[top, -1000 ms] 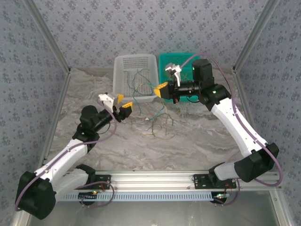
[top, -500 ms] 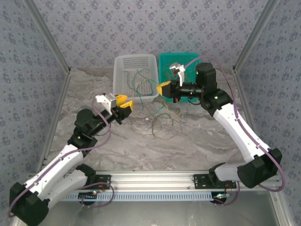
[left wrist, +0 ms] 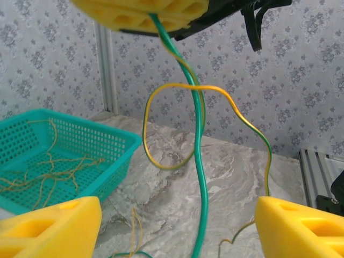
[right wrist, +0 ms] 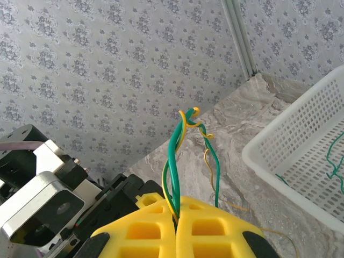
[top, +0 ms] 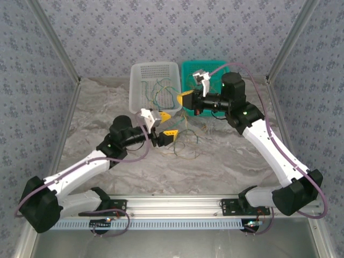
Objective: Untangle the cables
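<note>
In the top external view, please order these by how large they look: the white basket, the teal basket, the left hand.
Largest, the white basket. Next, the teal basket; the right arm hides part of it, so the two may be alike. Smallest, the left hand, open.

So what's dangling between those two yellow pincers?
Green and yellow cables, twisted together, hang from the shut right pincer down into the gap of the open left pincer. The left wrist view shows it best.
</note>
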{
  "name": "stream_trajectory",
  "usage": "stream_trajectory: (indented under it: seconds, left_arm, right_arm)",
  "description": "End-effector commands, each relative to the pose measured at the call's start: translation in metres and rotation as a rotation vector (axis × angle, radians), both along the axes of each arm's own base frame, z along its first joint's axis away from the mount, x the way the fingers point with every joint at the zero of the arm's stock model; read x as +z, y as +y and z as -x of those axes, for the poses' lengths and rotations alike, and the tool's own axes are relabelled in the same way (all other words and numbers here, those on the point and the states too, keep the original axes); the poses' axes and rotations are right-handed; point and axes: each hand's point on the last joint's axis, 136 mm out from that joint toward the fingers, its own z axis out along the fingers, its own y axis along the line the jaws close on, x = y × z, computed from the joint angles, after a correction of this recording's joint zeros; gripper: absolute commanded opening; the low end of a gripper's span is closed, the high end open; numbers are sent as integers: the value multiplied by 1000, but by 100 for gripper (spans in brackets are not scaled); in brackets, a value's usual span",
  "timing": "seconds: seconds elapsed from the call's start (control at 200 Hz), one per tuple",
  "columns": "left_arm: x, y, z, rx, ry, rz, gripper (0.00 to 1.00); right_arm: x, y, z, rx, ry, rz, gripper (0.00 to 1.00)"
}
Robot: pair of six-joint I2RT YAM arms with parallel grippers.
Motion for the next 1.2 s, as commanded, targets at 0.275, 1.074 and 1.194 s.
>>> stream_trajectory:
  seconds: [0.275,1.074,1.194]
  left_arm:
    - [5,-2,-17,76,-51,-8,0]
    - [-1,19,-39,227,-41,-59,0]
    - [1,19,-39,224,-43,-48,0]
  right_arm:
    - [3,-1,-2,-28,-5,1,0]
    - [-92,13,43,176,156,91,85]
    - [-99,22,47,195,115,106,85]
